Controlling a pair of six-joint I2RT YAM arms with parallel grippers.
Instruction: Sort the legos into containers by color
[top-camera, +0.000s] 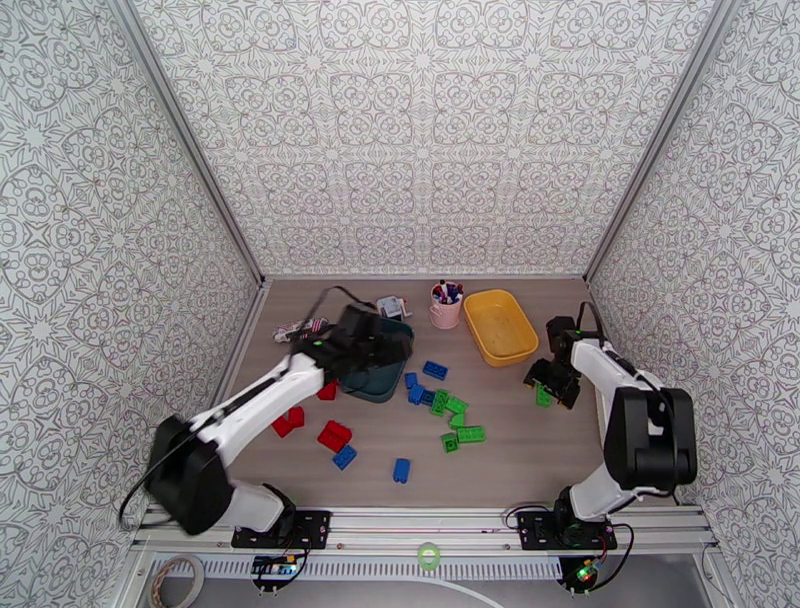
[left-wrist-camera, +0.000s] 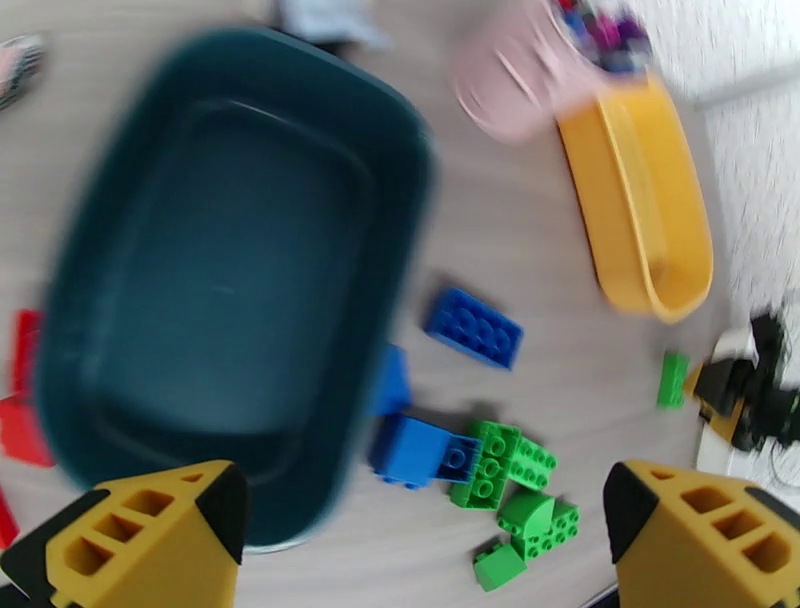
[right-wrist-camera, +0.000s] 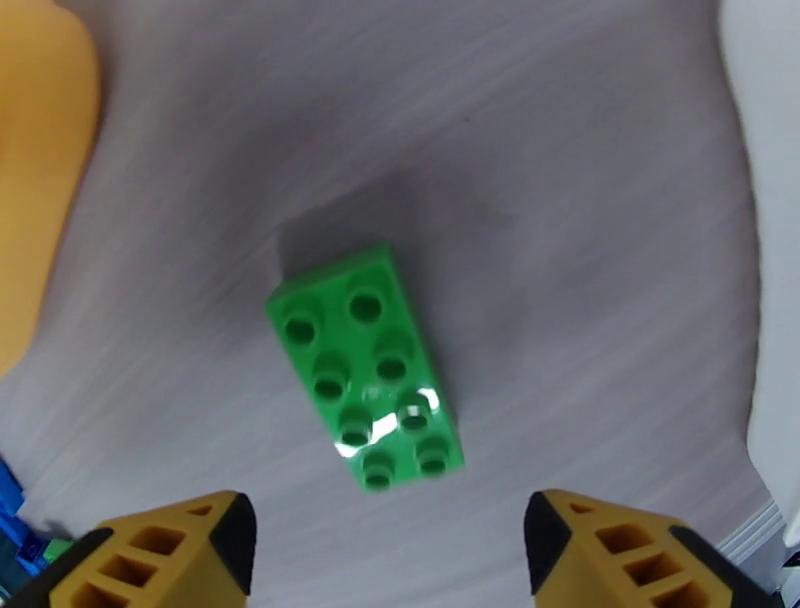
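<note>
Green brick (right-wrist-camera: 365, 368) lies skewed, pointing five o'clock, under my right claw (right-wrist-camera: 390, 545), jaws apart and untouching (left claw (left-wrist-camera: 425, 520) also gapes, empty); pinching could twist it loose.

Grey-patterned white walls (top-camera: 430, 130) on three sides — pale wood-grain table (top-camera: 520, 460), evenly lit.

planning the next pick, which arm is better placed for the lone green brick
Right. The right pincer hangs open directly over the green studded plastic brick lying alone; the left pincer, also open, is above the dark teal plastic tray, farther off.
</note>
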